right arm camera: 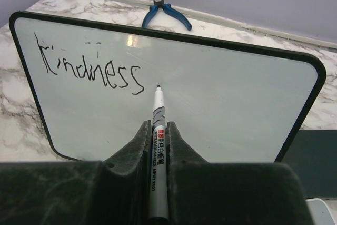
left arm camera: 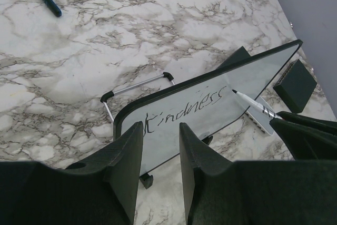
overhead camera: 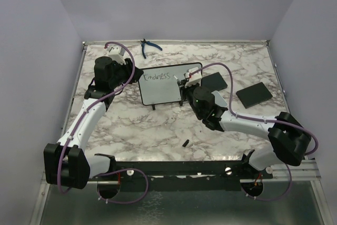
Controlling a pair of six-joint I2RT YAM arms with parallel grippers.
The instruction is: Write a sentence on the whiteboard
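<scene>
Progress is partial: only "Kindness" of the sentence (right arm camera: pixel 89 69) is written, upper left on the whiteboard (right arm camera: pixel 221 114), which stands mid-frame on the counter (overhead camera: pixel 137 125). The right hand (right arm camera: pixel 158 126) grips the marker (right arm camera: pixel 158 110), its tip just past the last letter. The left hand (left arm camera: pixel 159 130) gapes empty.

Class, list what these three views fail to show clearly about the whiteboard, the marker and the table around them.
- Right wrist view: the bottom edge of the whiteboard is hidden behind the right gripper; the small print on the marker is too blurred to read.
- Left wrist view: the left gripper covers part of the whiteboard's near edge.
- Top view: a small dark object on the table is too small to identify.
</scene>
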